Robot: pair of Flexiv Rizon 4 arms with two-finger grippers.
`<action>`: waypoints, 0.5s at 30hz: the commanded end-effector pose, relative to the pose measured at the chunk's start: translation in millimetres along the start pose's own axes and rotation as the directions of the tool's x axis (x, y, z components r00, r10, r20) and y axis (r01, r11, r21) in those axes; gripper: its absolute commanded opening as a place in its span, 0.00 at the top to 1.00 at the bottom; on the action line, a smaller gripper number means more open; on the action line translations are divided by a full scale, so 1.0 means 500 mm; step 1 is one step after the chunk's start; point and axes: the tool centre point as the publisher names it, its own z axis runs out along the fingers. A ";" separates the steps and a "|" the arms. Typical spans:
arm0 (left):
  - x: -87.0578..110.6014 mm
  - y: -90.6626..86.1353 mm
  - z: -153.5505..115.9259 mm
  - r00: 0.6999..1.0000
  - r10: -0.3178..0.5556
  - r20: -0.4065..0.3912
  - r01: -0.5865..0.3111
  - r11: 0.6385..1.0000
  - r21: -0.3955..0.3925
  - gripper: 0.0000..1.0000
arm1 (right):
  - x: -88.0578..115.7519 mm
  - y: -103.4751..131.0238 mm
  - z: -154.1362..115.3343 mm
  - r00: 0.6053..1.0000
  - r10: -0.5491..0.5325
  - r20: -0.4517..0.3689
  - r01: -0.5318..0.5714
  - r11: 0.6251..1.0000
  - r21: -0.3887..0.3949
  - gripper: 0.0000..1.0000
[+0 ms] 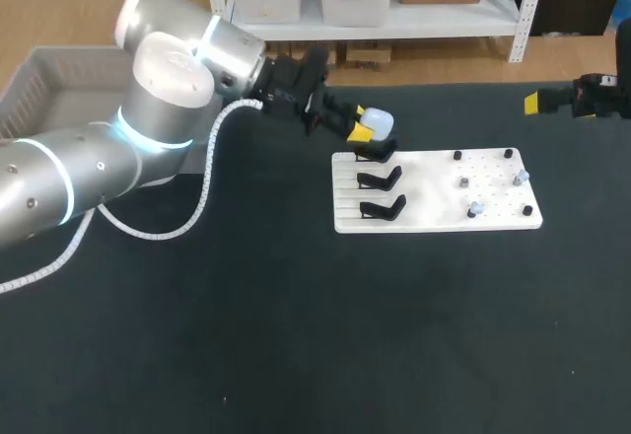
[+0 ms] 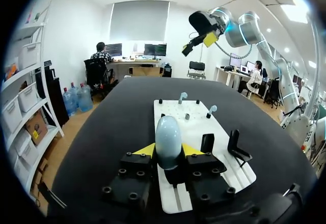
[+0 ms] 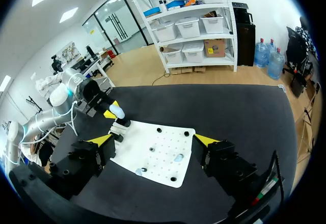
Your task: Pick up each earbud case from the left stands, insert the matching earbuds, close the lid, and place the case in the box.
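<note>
Mostly the black table [image 1: 296, 335] lies open, with wide bare cloth on the near side and to the left of the white board [image 1: 434, 192], which sits right of the middle. The board's long edges run across the table, and there is bare cloth around all its sides.

The left arm [image 1: 89, 168] comes in from the left and crosses the far part of the table to the board's far left corner. There the left pincer [image 1: 367, 128] is clamped on the pale earbud case [image 2: 168, 138], one yellow tip pressing each side. The case sits over the farthest stand; whether it touches that stand I cannot tell. Two more black stands [image 1: 381, 177] stand bare along the board's left end. At the board's right end two small earbuds [image 1: 475, 208] stand among the pegs.

The right pincer [image 3: 153, 140] hangs well apart at the table's far right, with its fingers spread wide and nothing between them.

The grey box [image 1: 39, 79] waits at the far left corner, partly behind the left arm; what is inside it is hidden.
</note>
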 end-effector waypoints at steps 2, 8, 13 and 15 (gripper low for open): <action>-0.030 -0.058 -0.042 0.998 0.021 0.059 -0.016 0.997 -0.082 1.00 | 0.000 0.000 -0.001 1.000 0.000 -0.001 0.000 1.000 0.001 0.00; -0.084 -0.101 -0.067 0.988 0.042 0.151 -0.023 0.992 -0.123 1.00 | 0.000 0.000 -0.001 1.000 0.000 -0.001 0.000 1.000 0.001 0.00; -0.126 -0.132 -0.082 0.980 0.070 0.189 -0.043 0.989 -0.144 1.00 | 0.000 0.000 -0.001 1.000 0.000 -0.001 0.000 1.000 0.001 0.00; -0.139 -0.141 -0.087 0.976 0.079 0.201 -0.049 0.987 -0.151 1.00 | 0.000 0.000 -0.001 1.000 0.000 -0.001 0.000 1.000 0.001 0.00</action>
